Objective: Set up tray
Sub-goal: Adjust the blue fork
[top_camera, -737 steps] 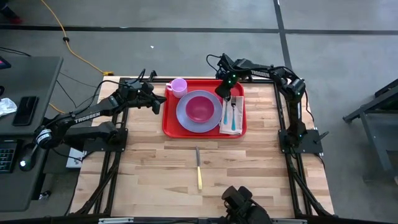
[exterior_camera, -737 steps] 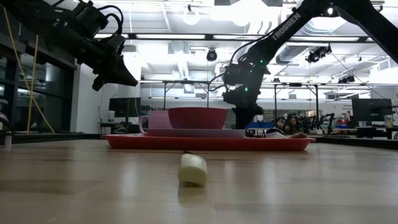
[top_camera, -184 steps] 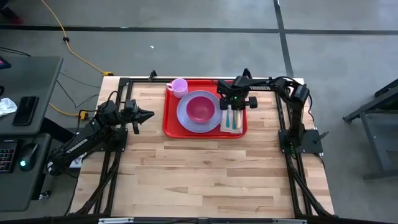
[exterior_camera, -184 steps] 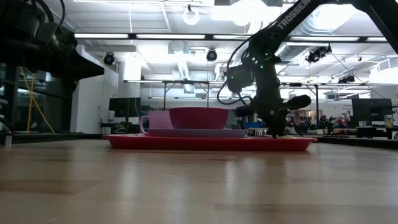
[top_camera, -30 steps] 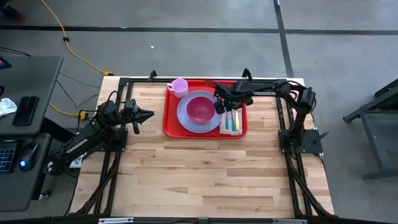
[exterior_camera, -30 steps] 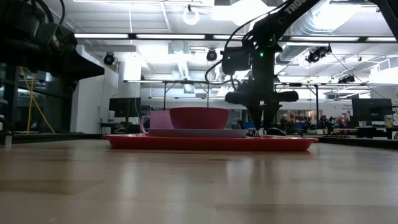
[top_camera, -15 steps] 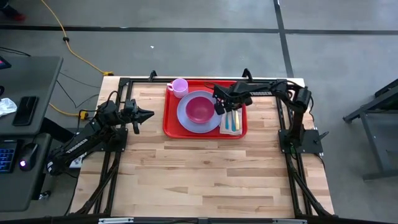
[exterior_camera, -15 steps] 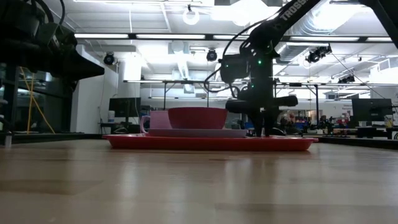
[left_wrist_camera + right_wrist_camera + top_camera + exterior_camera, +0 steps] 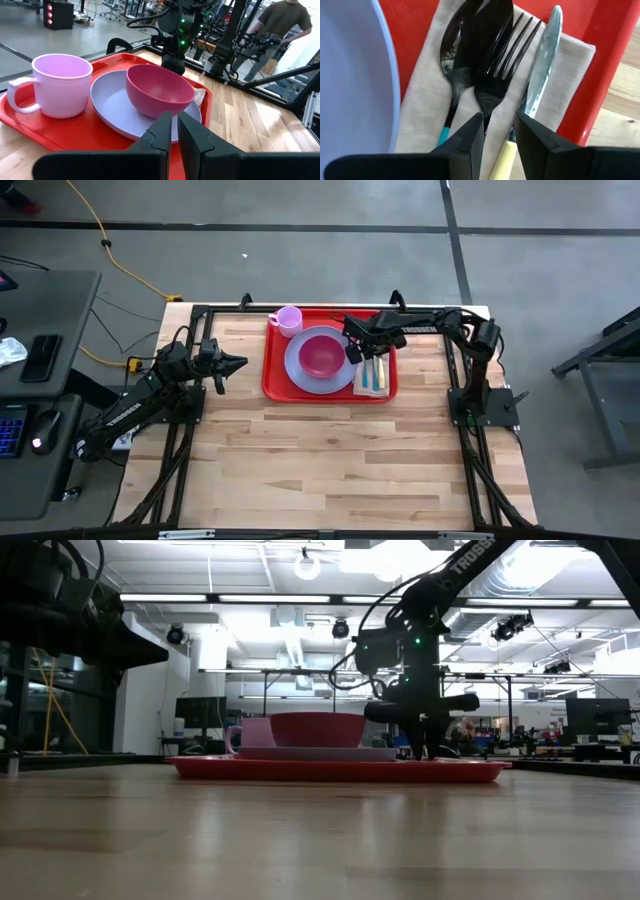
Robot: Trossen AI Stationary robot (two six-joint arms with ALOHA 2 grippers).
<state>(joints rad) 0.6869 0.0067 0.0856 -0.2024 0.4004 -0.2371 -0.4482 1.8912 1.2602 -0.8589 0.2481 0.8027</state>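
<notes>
Red tray (image 9: pixel 272 376), lavender plate (image 9: pixel 297 365), magenta bowl (image 9: pixel 322 354), pink mug (image 9: pixel 288 319), beige napkin (image 9: pixel 427 100).

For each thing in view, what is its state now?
Tray: flat on table, loaded.
Plate: on tray, under bowl.
Bowl: upright, empty.
Mug: upright on tray.
Napkin: under spoon, fork, knife.
Right gripper: slightly open above fork.
Left gripper: slightly open, beside tray.

Quick count, 1 of each tbh: 1 big red rectangular plastic tray (image 9: pixel 272 380), 1 lavender round plate (image 9: pixel 296 366), 1 magenta bowl (image 9: pixel 322 354), 1 pale pink mug w/ handle (image 9: pixel 288 319), 1 beige cloth napkin (image 9: pixel 427 102). Cutlery = 3 pcs: 1 teal-handled spoon (image 9: pixel 451 60), 1 fork (image 9: pixel 492 95), 1 yellow-handled knife (image 9: pixel 540 65). Also 2 dark robot arms.
</notes>
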